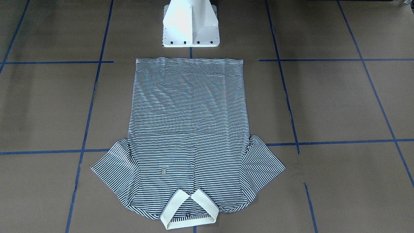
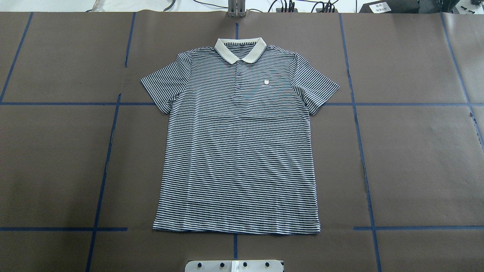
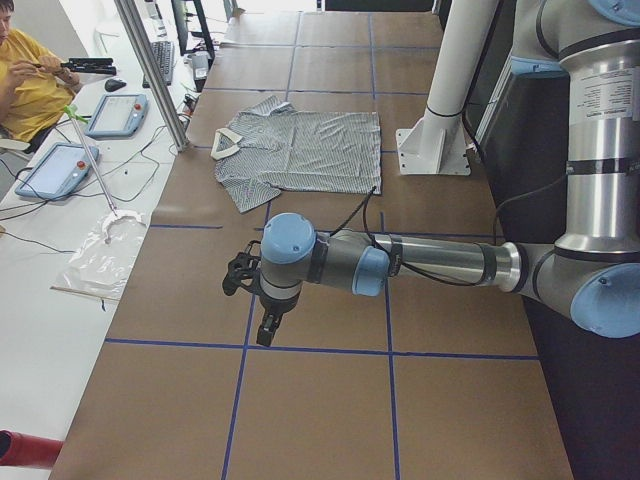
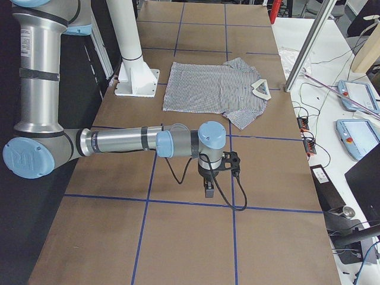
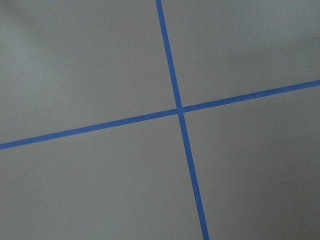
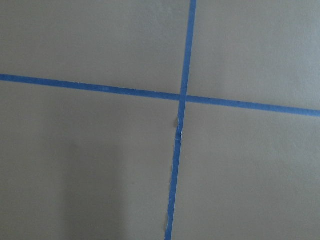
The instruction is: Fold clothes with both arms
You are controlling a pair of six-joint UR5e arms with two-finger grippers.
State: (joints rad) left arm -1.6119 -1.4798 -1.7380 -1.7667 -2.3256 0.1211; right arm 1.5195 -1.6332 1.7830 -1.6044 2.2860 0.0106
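Note:
The striped polo shirt (image 2: 238,151) lies flat and face up in the middle of the brown table, sleeves spread. Its cream collar (image 2: 240,49) points away from the robot and its hem lies near the base. The shirt also shows in the front view (image 1: 189,129) and in both side views (image 3: 310,150) (image 4: 208,89). The left gripper (image 3: 266,328) hangs over bare table well to the shirt's left, pointing down. The right gripper (image 4: 209,189) hangs likewise well to the shirt's right. Only the side views show them, so I cannot tell whether either is open or shut. Both wrist views hold only table and blue tape.
The white pedestal base (image 1: 190,26) stands just behind the shirt's hem. Blue tape lines (image 2: 109,143) grid the table. On the operators' side, a desk holds teach pendants (image 3: 60,165), a plastic bag (image 3: 105,250) and cables, and a person (image 3: 25,80) sits there.

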